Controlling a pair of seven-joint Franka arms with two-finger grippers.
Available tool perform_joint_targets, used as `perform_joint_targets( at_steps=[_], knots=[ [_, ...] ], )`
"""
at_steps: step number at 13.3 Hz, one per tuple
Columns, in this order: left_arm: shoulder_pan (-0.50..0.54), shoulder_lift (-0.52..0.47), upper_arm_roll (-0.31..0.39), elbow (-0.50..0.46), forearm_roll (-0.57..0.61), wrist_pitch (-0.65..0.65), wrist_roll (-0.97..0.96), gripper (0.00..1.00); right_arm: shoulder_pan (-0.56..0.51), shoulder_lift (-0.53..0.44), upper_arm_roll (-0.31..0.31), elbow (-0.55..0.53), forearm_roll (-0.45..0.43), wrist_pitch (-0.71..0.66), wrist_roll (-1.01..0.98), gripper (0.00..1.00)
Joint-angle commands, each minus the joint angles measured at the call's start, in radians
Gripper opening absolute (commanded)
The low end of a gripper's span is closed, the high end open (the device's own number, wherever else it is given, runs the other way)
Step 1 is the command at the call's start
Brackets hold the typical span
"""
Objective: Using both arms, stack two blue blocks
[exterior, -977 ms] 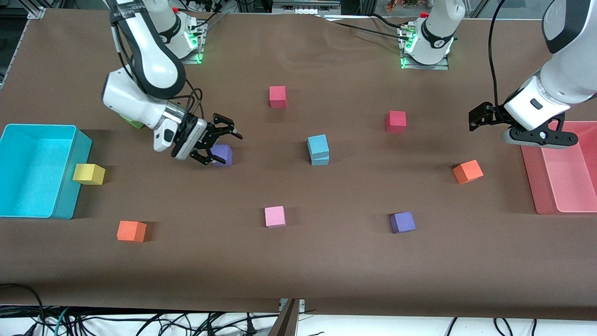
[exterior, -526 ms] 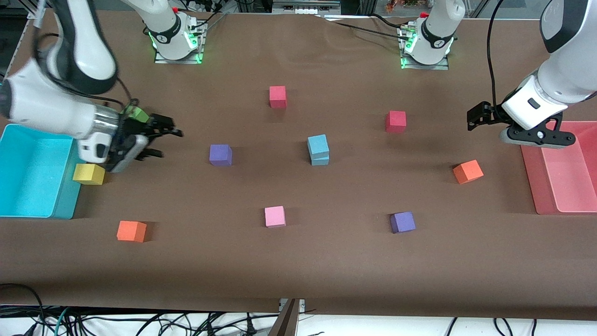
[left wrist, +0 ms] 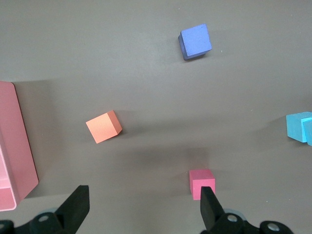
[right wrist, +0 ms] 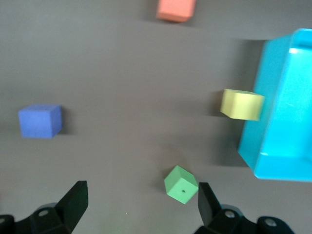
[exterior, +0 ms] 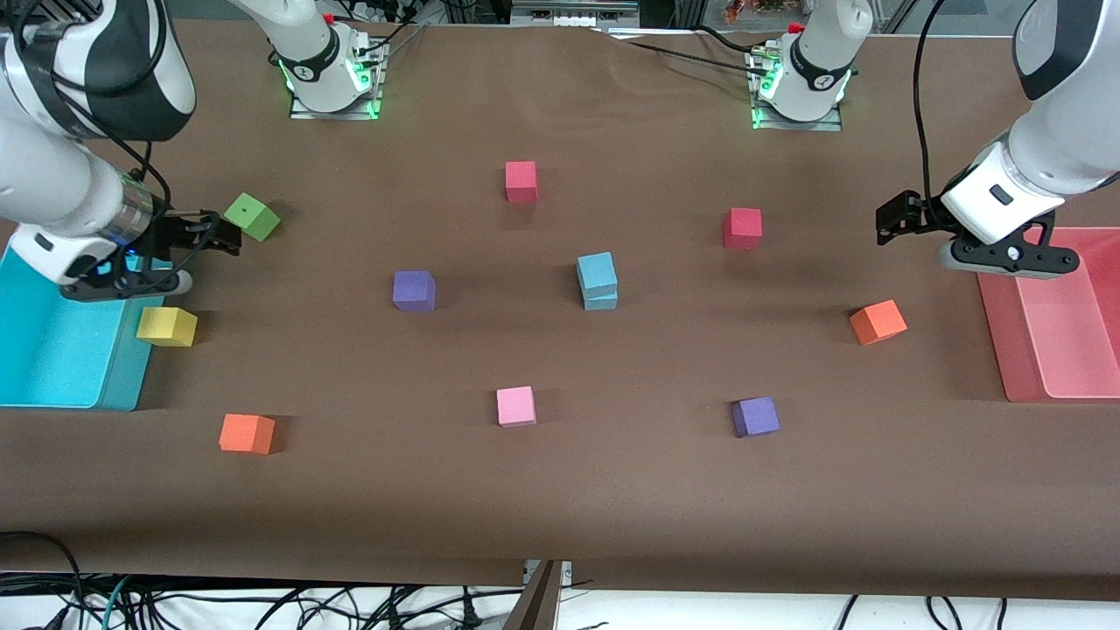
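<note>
The two blue blocks stand stacked in the middle of the table, the upper one resting slightly askew on the lower one. An edge of the stack shows in the left wrist view. My right gripper hangs open and empty over the table at the right arm's end, beside the green cube and the cyan bin. In its wrist view my right gripper has the green cube near one finger. My left gripper is open and empty over the table by the pink bin. It looks down on loose cubes and part of the pink bin.
Loose cubes lie around the stack: purple, yellow against the cyan bin, two orange, pink, two red, another purple. The arm bases stand along the table's edge farthest from the front camera.
My right arm has swung away from over the purple cube near the stack toward the cyan bin, still open. The left arm has barely moved. The stack is unchanged.
</note>
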Motion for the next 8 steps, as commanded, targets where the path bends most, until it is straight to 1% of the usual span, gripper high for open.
perform_joint_targets(
  at_steps=[1,2,4,6,8],
  knots=[
    [0.006,0.000,-0.012,0.016,0.013,-0.020,-0.018,1.00,-0.088,-0.029,0.013,0.061,-0.005,-0.045,0.046,1.00],
    [0.007,0.000,-0.012,0.016,0.011,-0.020,-0.018,1.00,-0.113,-0.035,0.011,0.087,0.001,-0.068,0.043,1.00],
    [0.007,-0.001,-0.012,0.016,0.011,-0.022,-0.018,1.00,-0.156,-0.035,0.007,0.152,0.049,-0.113,0.035,1.00],
    [0.013,-0.003,-0.004,0.017,0.011,-0.020,-0.012,1.00,-0.196,-0.040,0.005,0.158,0.162,-0.142,-0.014,1.00],
    [0.013,0.002,-0.002,0.033,0.011,-0.020,-0.015,1.00,-0.196,-0.041,0.008,0.153,0.162,-0.141,-0.070,1.00]
  ],
)
